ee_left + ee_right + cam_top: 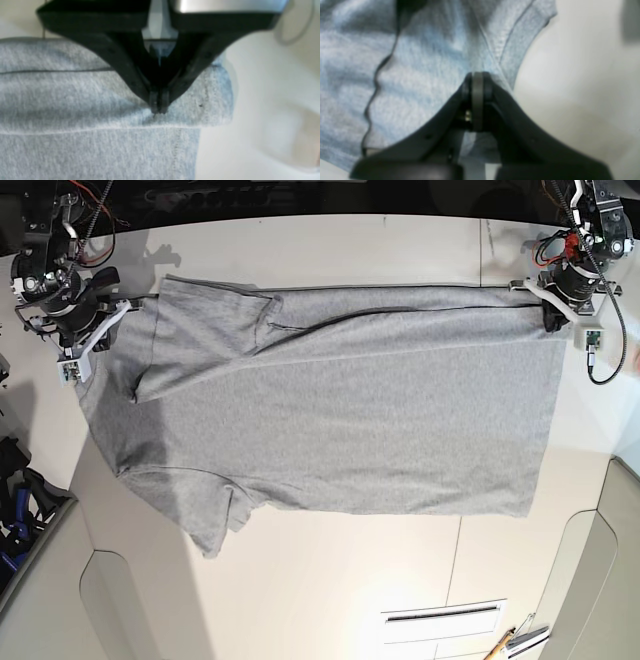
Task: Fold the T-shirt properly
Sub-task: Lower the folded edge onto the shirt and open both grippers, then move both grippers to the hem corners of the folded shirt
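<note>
The heather-grey T-shirt point(340, 415) lies spread on the pale table, plain side up, with its neck end to the left and its hem to the right. The far edge is folded over in a narrow band. My left gripper point(158, 108) is shut on the folded hem corner of the T-shirt point(75, 100); in the base view it point(552, 313) is at the far right corner. My right gripper point(477, 76) is shut on the shirt's cloth point(425, 75) near a seamed edge; in the base view it point(137, 304) is at the far left corner.
The table point(330, 600) has panel seams, a slotted white plate point(445, 616) and a pen-like tool point(512, 640) at the near right. A blue object point(14, 510) sits off the left edge. A cable point(598, 360) hangs by the left arm.
</note>
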Motion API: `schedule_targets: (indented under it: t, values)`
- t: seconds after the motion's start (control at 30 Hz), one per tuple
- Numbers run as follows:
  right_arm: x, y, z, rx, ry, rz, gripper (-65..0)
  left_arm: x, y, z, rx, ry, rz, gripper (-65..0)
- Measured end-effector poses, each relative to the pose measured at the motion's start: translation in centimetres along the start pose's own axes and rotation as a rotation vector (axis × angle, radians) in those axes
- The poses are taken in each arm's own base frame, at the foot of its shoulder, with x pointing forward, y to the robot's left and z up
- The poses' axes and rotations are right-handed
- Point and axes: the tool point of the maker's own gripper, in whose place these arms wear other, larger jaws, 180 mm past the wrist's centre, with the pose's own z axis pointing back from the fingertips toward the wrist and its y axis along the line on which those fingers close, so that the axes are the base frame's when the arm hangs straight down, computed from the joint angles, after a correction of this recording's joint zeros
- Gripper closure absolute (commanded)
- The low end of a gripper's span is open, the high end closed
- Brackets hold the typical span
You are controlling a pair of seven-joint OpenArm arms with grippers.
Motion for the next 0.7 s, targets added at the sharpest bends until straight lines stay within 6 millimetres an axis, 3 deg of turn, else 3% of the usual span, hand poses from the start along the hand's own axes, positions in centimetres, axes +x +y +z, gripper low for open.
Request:
schedule_targets:
  t: [0.13,0.3,0.47,0.7]
  values:
    - [-1.0,0.2,0.7,0.000,0.017,0.008,0.0,-0.9,-0.4,0.8,0.003,0.001,0.042,0.0]
    - [-1.6,-1.0,1.2,-0.028,0.030,-0.011,0.0,-2.0,-1.0,2.6,-0.018,0.045,0.070,0.0]
    - [-1.7,-2.3,1.5,-0.057,0.036,-0.023,0.0,-2.2,-1.3,3.6,-0.018,0.082,0.042,0.0]
    - [-2.2,-2.4,1.6,-0.048,0.067,-0.030,0.0,-2.6,-2.0,4.7,-0.038,0.097,0.038,0.0]
